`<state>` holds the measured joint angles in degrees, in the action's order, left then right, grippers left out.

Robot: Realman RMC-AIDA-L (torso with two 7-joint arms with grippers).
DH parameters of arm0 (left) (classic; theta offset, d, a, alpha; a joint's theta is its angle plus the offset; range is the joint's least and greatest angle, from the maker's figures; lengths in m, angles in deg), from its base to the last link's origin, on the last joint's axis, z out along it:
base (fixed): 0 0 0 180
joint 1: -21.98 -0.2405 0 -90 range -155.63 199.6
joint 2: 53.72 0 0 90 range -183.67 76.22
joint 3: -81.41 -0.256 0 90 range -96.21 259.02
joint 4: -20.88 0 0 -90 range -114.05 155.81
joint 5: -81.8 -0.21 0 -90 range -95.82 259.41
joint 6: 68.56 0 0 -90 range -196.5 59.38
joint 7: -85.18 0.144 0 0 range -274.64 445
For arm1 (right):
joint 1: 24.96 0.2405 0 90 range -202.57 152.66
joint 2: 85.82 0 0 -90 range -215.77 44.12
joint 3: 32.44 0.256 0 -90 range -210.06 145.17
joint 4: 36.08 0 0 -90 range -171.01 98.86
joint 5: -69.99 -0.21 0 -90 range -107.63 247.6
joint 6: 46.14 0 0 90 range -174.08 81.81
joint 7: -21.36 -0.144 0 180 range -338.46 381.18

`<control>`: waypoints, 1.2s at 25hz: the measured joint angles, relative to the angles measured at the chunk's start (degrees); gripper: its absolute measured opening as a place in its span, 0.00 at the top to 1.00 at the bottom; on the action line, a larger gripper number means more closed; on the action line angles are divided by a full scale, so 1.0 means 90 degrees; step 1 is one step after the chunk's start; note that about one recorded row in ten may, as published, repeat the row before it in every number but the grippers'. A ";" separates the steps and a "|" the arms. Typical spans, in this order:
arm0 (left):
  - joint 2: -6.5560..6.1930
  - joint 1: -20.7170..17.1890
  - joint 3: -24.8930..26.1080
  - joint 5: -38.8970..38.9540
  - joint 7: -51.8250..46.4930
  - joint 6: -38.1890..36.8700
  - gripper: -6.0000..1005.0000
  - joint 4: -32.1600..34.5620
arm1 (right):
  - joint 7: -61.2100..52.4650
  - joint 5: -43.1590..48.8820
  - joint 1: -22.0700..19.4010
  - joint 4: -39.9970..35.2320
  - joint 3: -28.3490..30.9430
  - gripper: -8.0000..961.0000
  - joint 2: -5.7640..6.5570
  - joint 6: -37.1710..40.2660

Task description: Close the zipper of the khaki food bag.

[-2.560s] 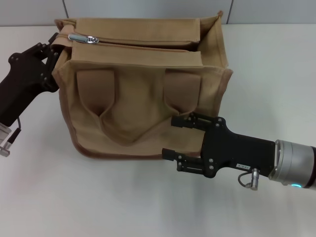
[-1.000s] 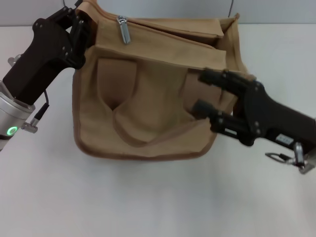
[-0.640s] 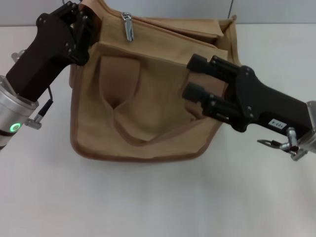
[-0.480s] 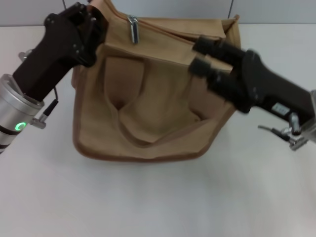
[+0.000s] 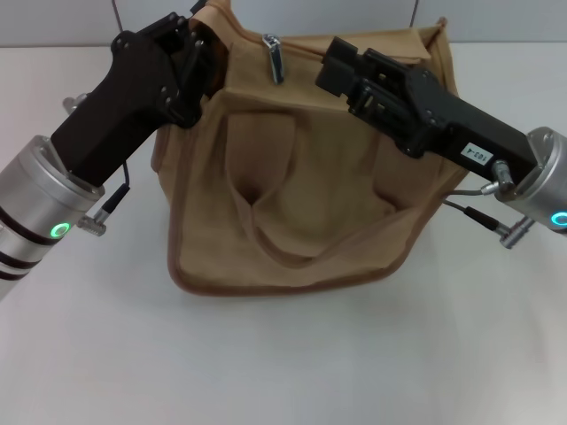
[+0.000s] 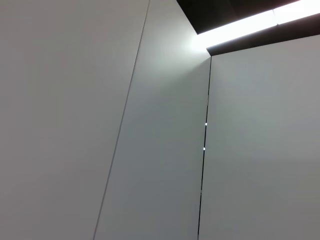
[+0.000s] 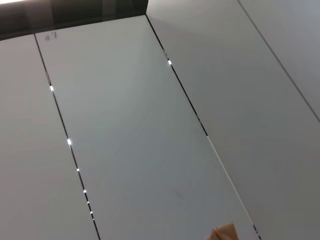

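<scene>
1 bag (image 5: 301, 204) stands on the white table (image 5: 283, 354), in the middle of the head view, its broad front face toward the camera and its top edge toward the far wall. Its long axis runs left to right across the view; the bag leans, with the left top corner raised higher than the rest. 2 wide handle straps (image 5: 244, 164) hang down the front face and join in a loop near the bottom trim. 1 silver pull tab (image 5: 274, 58) shows at the top edge, left of centre, hanging nearly upright with its long axis vertical. The zipper (image 5: 297, 44) track runs from it along the top panel toward the right corner; most of that run is hidden behind the right arm, so how far it is closed cannot be told.

2 arms are at work. The left gripper (image 5: 202, 55) is at the bag's raised left top corner, its fingers pressed narrowly together on the fabric there. The right gripper (image 5: 330, 60) reaches in from the right over the top panel, its tip just right of the pull tab; whether its fingers are spread or pinched cannot be told.

The left wrist view shows grey wall panels (image 6: 150, 150) and a bright ceiling light. The right wrist view shows similar panels and 1 small tan corner of the bag at its edge.
</scene>
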<state>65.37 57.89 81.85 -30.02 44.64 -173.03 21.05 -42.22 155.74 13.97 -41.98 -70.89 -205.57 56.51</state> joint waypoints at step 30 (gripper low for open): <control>0.0000 0.0391 0.0006 -0.0086 0.0003 0.0028 0.91 -0.0185 | -0.0151 -0.0116 0.0535 0.0271 -0.0190 0.56 -0.0016 -0.0745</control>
<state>65.37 61.41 81.90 -30.79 44.66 -172.78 19.38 -43.58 154.70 18.79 -39.54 -72.60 -205.71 49.81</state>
